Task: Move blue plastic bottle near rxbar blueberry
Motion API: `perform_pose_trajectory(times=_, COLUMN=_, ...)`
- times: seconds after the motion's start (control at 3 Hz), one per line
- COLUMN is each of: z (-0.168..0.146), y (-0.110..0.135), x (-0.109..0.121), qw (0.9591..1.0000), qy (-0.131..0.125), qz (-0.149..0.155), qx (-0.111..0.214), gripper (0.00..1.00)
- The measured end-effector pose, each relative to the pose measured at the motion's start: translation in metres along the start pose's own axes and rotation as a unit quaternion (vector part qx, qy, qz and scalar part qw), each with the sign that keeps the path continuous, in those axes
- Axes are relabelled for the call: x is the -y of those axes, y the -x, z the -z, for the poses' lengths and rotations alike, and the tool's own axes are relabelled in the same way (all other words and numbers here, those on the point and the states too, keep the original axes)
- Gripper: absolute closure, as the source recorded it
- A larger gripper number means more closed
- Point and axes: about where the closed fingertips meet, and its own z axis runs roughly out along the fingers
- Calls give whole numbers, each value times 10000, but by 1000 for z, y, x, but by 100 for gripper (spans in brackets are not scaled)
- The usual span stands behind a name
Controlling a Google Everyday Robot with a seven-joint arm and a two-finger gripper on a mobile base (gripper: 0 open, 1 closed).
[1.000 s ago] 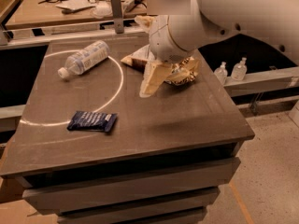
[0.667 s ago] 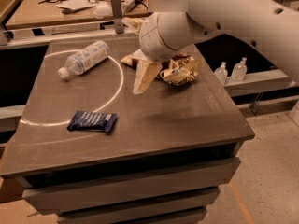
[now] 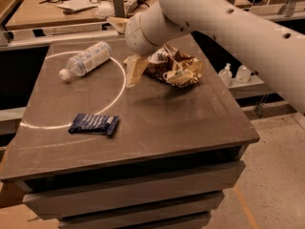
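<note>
The blue plastic bottle lies on its side at the far left of the dark table top, cap toward the left. The rxbar blueberry, a flat dark navy wrapper, lies nearer the front left. My gripper hangs from the big white arm over the middle back of the table, right of the bottle and not touching it. It holds nothing that I can see.
A brown-and-cream chip bag lies just right of the gripper. Two tiny clear bottles stand on a ledge past the table's right edge. A white arc is painted on the table. A cluttered bench runs behind.
The gripper and arm have moved left across the table's back, away from the chip bag and closer to the bottle. Bottle and bar have not moved.
</note>
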Motion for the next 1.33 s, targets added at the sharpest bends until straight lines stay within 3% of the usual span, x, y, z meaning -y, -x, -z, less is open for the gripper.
perform_pose_trajectory(times=0.67, z=-71, y=2, x=42, qw=9977, qy=-271, qz=602, qx=-181, gripper=0)
perform_pose_trajectory(times=1.33, z=-106, y=2, x=64, qw=9964, qy=-32, qz=844, qx=-63, gripper=0)
